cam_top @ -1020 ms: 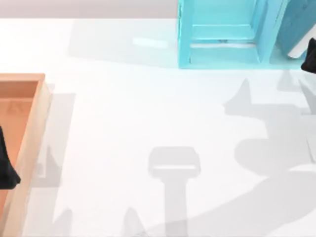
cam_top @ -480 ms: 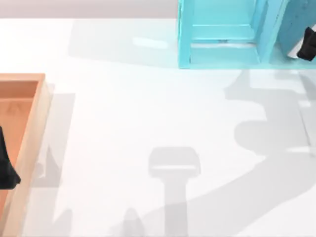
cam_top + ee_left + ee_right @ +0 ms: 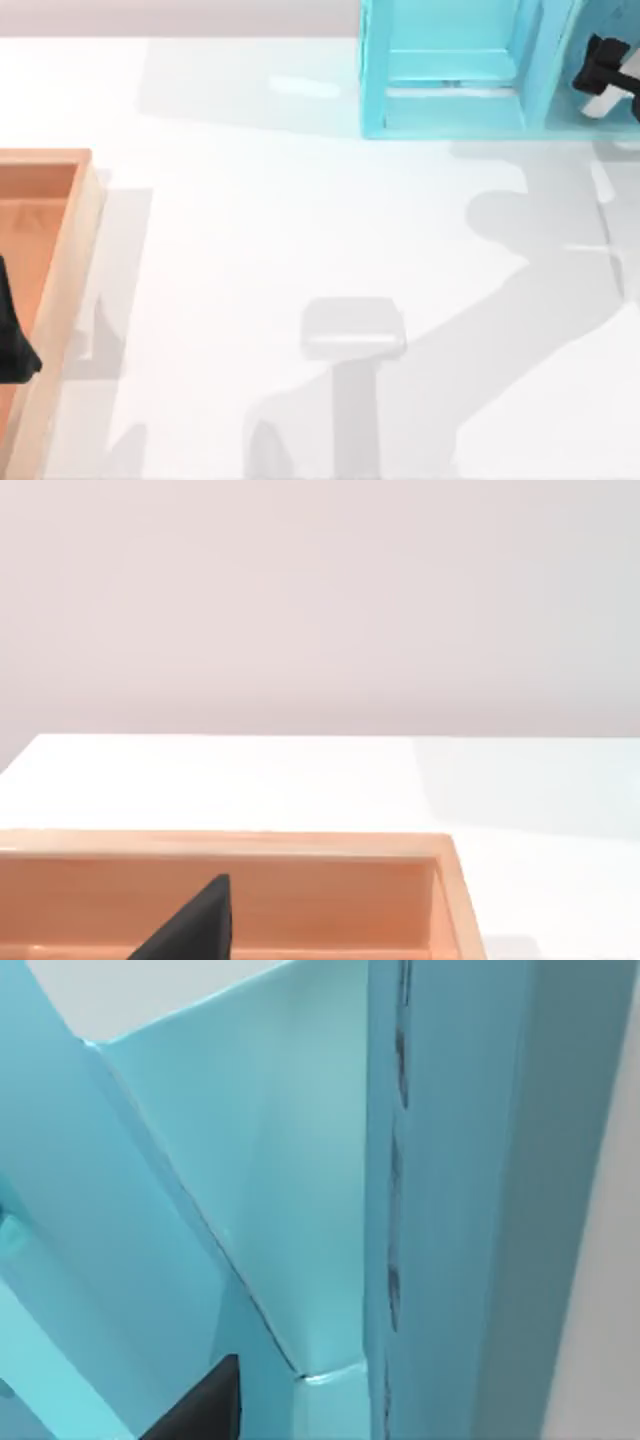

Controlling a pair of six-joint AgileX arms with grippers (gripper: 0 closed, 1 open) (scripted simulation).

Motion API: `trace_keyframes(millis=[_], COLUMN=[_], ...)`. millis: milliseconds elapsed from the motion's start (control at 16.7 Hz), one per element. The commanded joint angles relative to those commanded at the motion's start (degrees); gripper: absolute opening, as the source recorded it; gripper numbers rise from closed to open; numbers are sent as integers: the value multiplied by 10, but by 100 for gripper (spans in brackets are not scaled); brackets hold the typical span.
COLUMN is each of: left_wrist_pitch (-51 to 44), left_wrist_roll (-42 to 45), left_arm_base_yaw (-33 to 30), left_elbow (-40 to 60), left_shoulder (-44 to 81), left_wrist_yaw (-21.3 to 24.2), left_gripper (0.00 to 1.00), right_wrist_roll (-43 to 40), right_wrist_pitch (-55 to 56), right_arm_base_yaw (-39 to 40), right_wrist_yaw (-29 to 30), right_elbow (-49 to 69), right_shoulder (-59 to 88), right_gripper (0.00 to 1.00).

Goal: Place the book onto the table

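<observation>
Right gripper (image 3: 607,68) has moved up from the table's right edge into the turquoise shelf unit (image 3: 450,70) at the back.

Nearest, the left gripper (image 3: 15,345) sits parked over the wooden tray (image 3: 70,250) on the white table (image 3: 250,230), unchanged; its fingers cannot be judged. Farther back, the right gripper now overlaps the book (image 3: 605,30) standing in the shelf's right compartment, its white pages showing just beside it; whether its fingers are wide or gripping cannot be told.
</observation>
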Motion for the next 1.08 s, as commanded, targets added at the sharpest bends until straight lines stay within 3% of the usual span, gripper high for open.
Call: trace_keyframes(millis=[180,960,1080], left_wrist_pitch=[0,0,0], left_wrist_roll=[0,0,0], left_arm_base_yaw=[0,0,0], left_elbow=[0,0,0], left_shoulder=[0,0,0], left_wrist_yaw=[0,0,0], left_gripper=[100,100,100], right_wrist_roll=[0,0,0], right_wrist_pitch=[0,0,0], right_arm_base_yaw=[0,0,0], right_wrist_yaw=[0,0,0], right_elbow=[0,0,0], right_shoulder=[0,0,0], right_gripper=[100,2,0])
